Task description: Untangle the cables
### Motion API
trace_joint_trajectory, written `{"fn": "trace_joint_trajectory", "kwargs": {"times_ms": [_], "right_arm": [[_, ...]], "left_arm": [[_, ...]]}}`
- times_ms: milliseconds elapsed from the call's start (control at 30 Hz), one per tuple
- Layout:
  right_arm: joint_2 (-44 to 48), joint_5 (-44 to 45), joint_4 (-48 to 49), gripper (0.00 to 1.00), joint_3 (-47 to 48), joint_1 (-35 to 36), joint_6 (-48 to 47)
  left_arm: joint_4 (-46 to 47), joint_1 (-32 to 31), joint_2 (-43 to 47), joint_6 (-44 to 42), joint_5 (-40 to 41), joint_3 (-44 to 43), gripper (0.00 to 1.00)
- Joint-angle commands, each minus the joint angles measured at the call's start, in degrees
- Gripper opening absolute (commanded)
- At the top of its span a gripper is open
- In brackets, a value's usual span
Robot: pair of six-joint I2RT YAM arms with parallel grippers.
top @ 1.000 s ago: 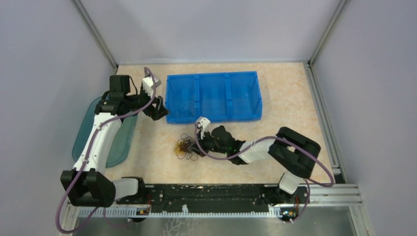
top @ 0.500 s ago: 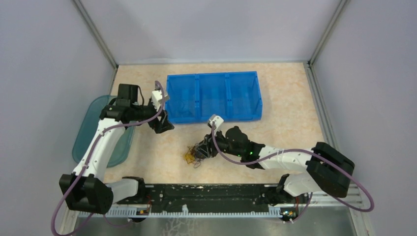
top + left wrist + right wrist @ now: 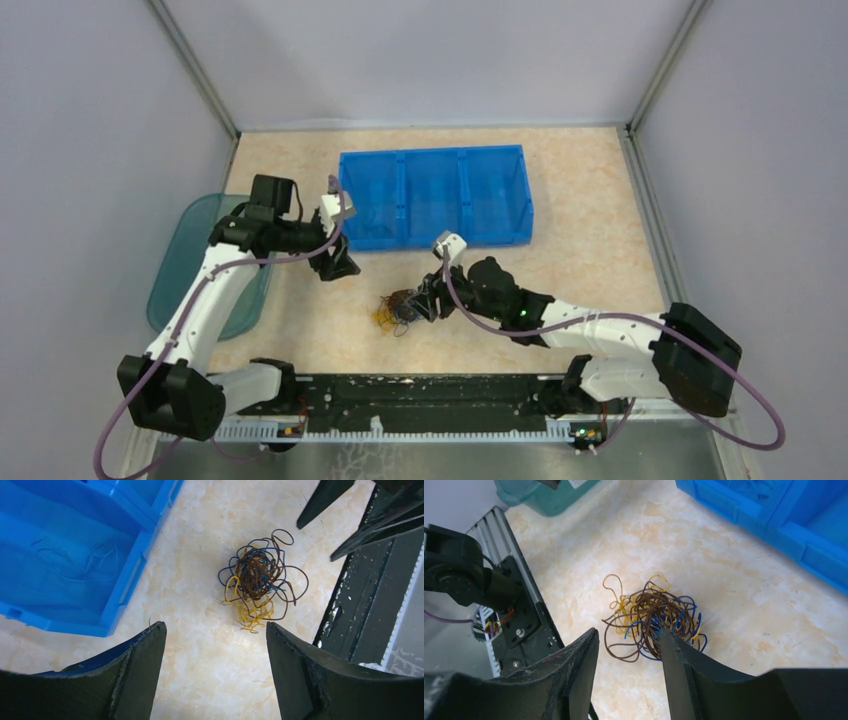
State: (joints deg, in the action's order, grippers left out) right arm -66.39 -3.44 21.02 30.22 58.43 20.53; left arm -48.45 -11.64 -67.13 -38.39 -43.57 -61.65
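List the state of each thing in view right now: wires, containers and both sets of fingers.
Tangle of thin blue, yellow and brown wires: knotted in one clump, lying on the table.
Blue plastic three-compartment bin: upright, a few loose wires in one compartment.
Teal translucent plastic tray: lying flat, contents unclear.
Left gripper: fingers open, holding nothing.
Right gripper: fingers open, right by the clump, not closed on it.

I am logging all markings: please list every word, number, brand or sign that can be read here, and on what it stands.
No text can be read in any view.
Unreadable: white label on the green tub, cut off at the picture's edge.
No numbers legible: tick marks on the front rail.
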Motion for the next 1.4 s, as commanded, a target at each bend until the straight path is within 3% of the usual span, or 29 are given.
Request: {"fn": "trace_joint_trajectory", "kwargs": {"times_ms": [0,400,667,1033,1200,1267,1367], "right_arm": [[-3.80,-1.64,3.75,0.48,-1.18,-0.34,0.18],[-11.16,-5.17,13.06,0.30,-1.99,-3.79,2.32],[-14.36,-12.39,16.05,0.29,-1.37,-6.47,3.45],[-15.76,-12.28,16.27,0.30,-2.49,-6.48,3.12],[-15.99,-11.85,16.12,0.35,-2.52,-6.45,2.81],[-15.73,-11.41,16.18,0.31,-2.74,-6.49,2.61],[-14.97,-10.95,16.47,0.16,-2.87,-6.48,2.49]], "left_arm": [[-1.85,-2.18,1.16,-1.47,-2.38,2.40,0.78],[-0.77,-4.36,2.59,-1.66,-1.24,4.77,0.77],[-0.73,-4.53,2.98,-1.77,-1.28,4.74,0.76],[-1.04,-4.96,3.23,-1.23,-1.95,3.43,0.76],[-1.06,-5.15,3.19,-0.96,-1.85,3.21,0.76],[-1.07,-5.20,3.23,-0.90,-1.78,3.16,0.76],[-1.15,-5.23,3.18,-1.00,-1.79,2.98,0.76]]}}
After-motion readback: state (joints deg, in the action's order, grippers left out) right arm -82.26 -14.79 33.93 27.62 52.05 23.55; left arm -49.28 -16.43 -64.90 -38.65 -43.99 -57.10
